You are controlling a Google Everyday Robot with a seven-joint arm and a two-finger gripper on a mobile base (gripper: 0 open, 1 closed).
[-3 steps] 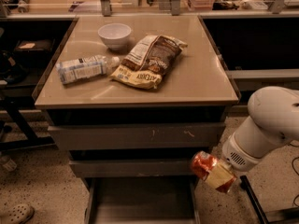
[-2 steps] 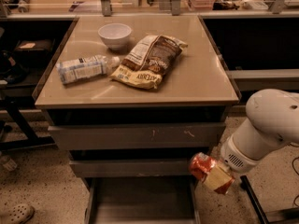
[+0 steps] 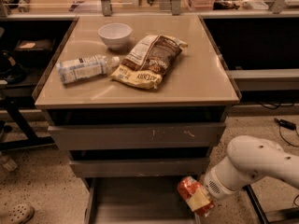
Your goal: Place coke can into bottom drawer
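Note:
The coke can (image 3: 188,188), red-orange with white markings, is held in my gripper (image 3: 198,201) at the end of the white arm (image 3: 254,164) reaching in from the right. The gripper is shut on the can. It holds the can low, over the right edge of the bottom drawer (image 3: 135,202). That drawer is pulled open and shows a flat grey floor with nothing on it. The two wider grey drawers (image 3: 138,136) above it are closed.
On the cabinet top (image 3: 201,78) lie a white bowl (image 3: 115,34), a water bottle (image 3: 85,68) on its side and a brown-and-yellow snack bag (image 3: 149,60). Dark shelving stands to the left and right. A shoe (image 3: 16,213) lies on the floor at the lower left.
My gripper has moved down and to the left with the can, from beside the middle drawer's right end to the right edge of the open bottom drawer.

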